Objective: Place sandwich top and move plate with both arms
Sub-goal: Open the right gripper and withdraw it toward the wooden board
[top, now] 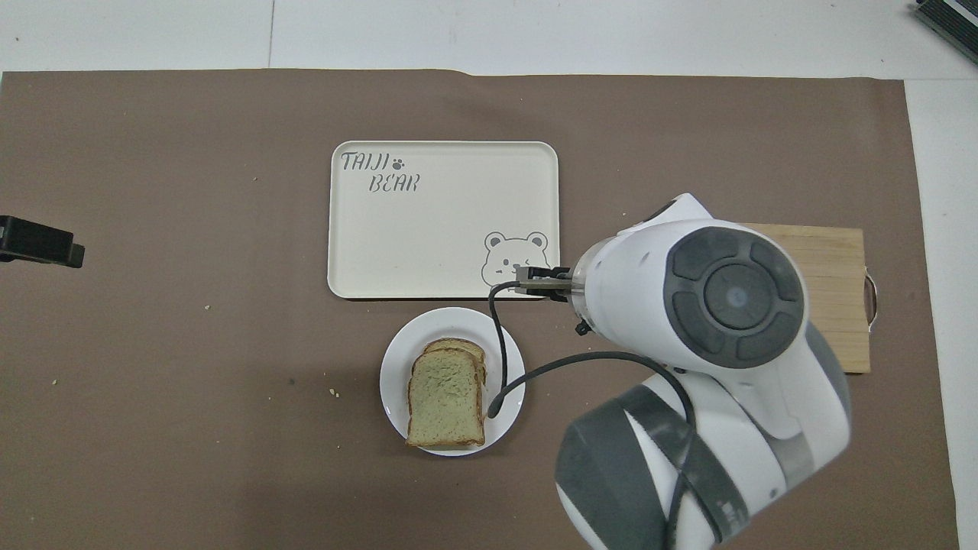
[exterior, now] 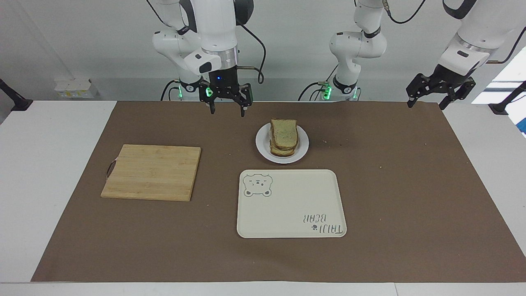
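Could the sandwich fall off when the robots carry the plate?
It might. The sandwich top sits a bit askew on the stack, so a tilted plate could let it slide. The plate is small, leaving little bare rim for the right end effector and left end effector, both open and well away, to grab without squashing bread.

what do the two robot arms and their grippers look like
Both arms are glossy white with rounded segments and grey joint bands. The right arm has a dark grey round cap on its wrist, a black cable looping beside it and a small dark oval above its black gripper. The right gripper and left gripper are black, with linked fingers. Green lights glow at both bases.
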Robot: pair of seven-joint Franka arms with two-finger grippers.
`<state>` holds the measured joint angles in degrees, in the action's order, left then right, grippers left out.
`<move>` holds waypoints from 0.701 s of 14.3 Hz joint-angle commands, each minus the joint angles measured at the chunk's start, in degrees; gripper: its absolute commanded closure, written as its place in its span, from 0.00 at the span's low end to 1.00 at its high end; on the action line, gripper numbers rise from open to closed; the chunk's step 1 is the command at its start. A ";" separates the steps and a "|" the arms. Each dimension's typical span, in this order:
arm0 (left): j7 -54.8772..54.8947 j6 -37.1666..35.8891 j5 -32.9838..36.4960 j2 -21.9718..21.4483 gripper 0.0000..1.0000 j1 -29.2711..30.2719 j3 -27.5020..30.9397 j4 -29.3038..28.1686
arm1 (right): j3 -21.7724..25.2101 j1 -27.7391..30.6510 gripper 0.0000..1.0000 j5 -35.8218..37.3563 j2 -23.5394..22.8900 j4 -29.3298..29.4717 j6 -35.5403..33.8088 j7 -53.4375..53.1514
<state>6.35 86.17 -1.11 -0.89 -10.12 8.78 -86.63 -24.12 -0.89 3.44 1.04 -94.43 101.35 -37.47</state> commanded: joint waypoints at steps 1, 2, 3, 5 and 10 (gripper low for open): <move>0.59 -0.83 0.58 -0.34 0.00 0.01 0.10 0.15 | 1.96 0.63 0.00 -0.36 -0.60 4.43 -4.04 1.53; 0.59 -0.92 0.58 -0.34 0.00 0.09 0.18 0.24 | 3.10 0.63 0.00 -0.36 -0.43 4.69 -4.75 1.53; 0.77 -1.18 0.49 -0.34 0.00 0.10 0.27 0.24 | 4.33 0.63 0.00 -0.45 0.18 5.31 -5.45 1.61; 0.07 -2.67 -0.12 -0.95 0.00 -0.87 -0.25 -0.46 | 6.97 0.63 0.00 -0.63 1.76 5.57 -6.42 2.05; -0.64 2.05 -12.15 -5.96 0.00 -7.09 -0.87 -13.36 | 18.21 0.54 0.00 -7.04 4.76 5.58 -10.37 12.13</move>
<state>6.28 84.69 -10.84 -3.35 -13.41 7.60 -92.37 -8.84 -0.77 -1.71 4.80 -88.77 92.78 -30.40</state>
